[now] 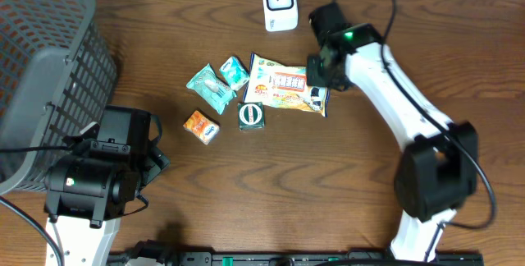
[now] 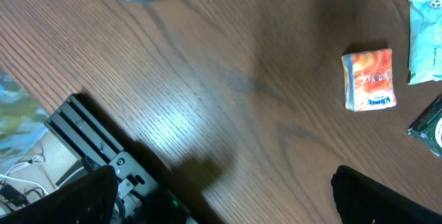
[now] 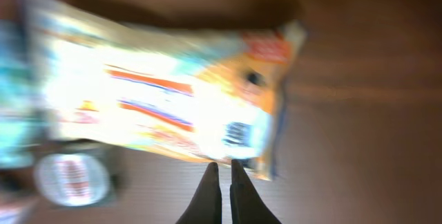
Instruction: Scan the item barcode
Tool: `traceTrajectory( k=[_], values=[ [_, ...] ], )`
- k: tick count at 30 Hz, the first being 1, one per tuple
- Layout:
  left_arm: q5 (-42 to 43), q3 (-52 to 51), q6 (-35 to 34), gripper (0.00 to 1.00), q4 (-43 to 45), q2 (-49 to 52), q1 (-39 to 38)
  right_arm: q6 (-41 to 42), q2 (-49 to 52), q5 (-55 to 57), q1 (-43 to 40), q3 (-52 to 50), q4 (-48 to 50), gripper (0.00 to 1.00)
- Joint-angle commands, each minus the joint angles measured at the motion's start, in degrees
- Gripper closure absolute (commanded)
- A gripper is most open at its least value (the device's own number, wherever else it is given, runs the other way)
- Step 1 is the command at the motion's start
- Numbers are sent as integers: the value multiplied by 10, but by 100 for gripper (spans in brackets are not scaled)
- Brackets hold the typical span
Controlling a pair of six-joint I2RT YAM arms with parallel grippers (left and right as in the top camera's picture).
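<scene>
1. White-and-orange crinkly plastic snack pouch (image 1: 283, 85) lies flat on the brown wooden bench (image 1: 328, 184), near the white box-shaped scanner (image 1: 280, 3).
2. Right gripper (image 3: 224, 166) fingers are together in the air above the pouch.
3. Left gripper (image 2: 221, 179) fingers are apart, empty.
4. Probably light, floppy, slippery: hold a sealed edge.

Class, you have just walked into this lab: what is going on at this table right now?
The right gripper is shut, with its fingertips well above the large snack bag. It is not pinching the bag. The white scanner stands beyond the bag at the far side of the table. The left gripper hangs open near the grey basket, handling nothing. An orange packet lies to the left of the bag.
</scene>
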Motion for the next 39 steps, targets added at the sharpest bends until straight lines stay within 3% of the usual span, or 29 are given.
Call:
traceTrajectory(
  k=[1, 8, 18, 24, 30, 39],
  values=[
    [-9, 11, -5, 2, -2, -3, 2, -4, -20, -82, 11, 13, 42, 99],
    [-9, 11, -5, 2, -2, -3, 2, -4, 37, -79, 43, -9, 101, 99],
    [-9, 11, -5, 2, -2, -3, 2, -1, 135, -10, 33, -9, 60, 99],
    [-9, 11, -5, 2, -2, -3, 2, 28, 119, 138, 9, -9, -23, 99],
    [-9, 11, -5, 2, -2, -3, 2, 28, 61, 206, -19, -9, -70, 99],
    [-9, 11, -5, 3, -2, -3, 2, 28, -24, -27, -20, -9, 30, 94]
  ],
)
